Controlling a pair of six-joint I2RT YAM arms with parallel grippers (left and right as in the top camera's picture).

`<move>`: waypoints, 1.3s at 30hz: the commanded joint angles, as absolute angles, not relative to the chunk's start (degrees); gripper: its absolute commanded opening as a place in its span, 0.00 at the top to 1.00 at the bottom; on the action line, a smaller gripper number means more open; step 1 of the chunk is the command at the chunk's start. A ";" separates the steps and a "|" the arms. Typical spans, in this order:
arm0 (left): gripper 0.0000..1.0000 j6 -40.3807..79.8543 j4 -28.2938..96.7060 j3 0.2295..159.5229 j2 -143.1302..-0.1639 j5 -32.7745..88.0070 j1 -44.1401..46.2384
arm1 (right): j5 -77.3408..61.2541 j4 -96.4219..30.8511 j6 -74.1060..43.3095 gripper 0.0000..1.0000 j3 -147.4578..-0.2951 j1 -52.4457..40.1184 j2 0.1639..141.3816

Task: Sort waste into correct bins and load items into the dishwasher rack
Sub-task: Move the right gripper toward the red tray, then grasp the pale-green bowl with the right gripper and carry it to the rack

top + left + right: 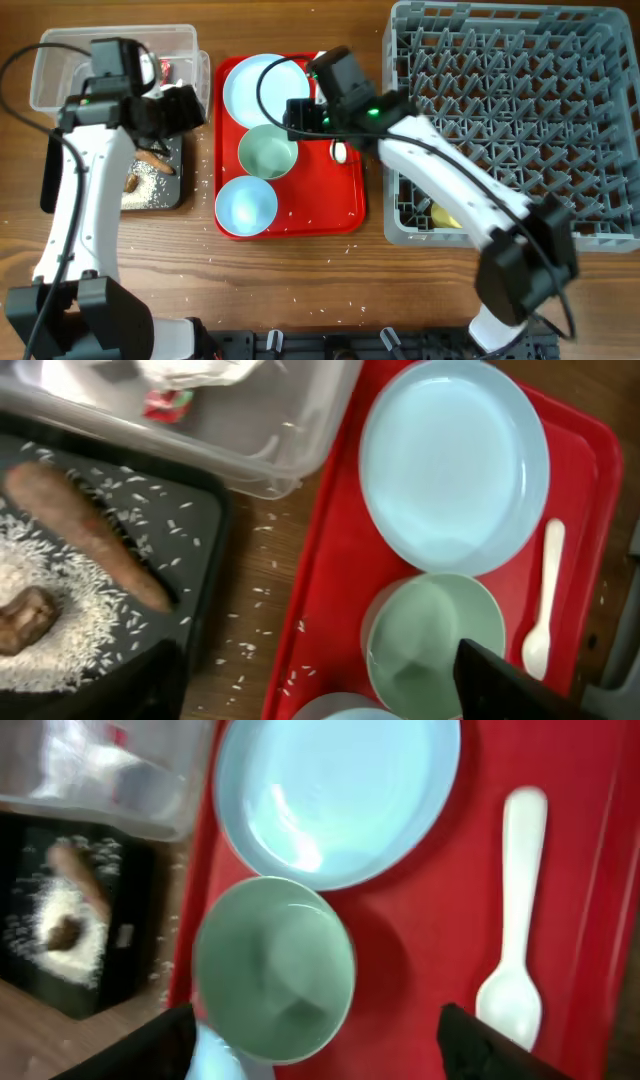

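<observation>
Right gripper (330, 1055) hangs open and empty low in my wrist view, above the mint bowl (272, 970); I judge it spread for a pickup. Right of it, the white spoon (515, 920) lies on the red tray (400, 920), with the dishwasher rack (520, 100) at the overhead's right.

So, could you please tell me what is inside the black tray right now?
White rice-like crumbs, a brown stick-shaped piece and a small brown lump lie in the black tray. A finger of the left gripper hides one corner.
</observation>
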State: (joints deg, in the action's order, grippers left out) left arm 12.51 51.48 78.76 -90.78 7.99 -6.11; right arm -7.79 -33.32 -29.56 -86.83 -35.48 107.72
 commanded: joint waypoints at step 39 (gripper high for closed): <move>0.00 12.62 51.75 79.53 -90.15 8.03 -8.16 | 62.13 -5.26 26.17 0.96 -87.64 -14.17 107.57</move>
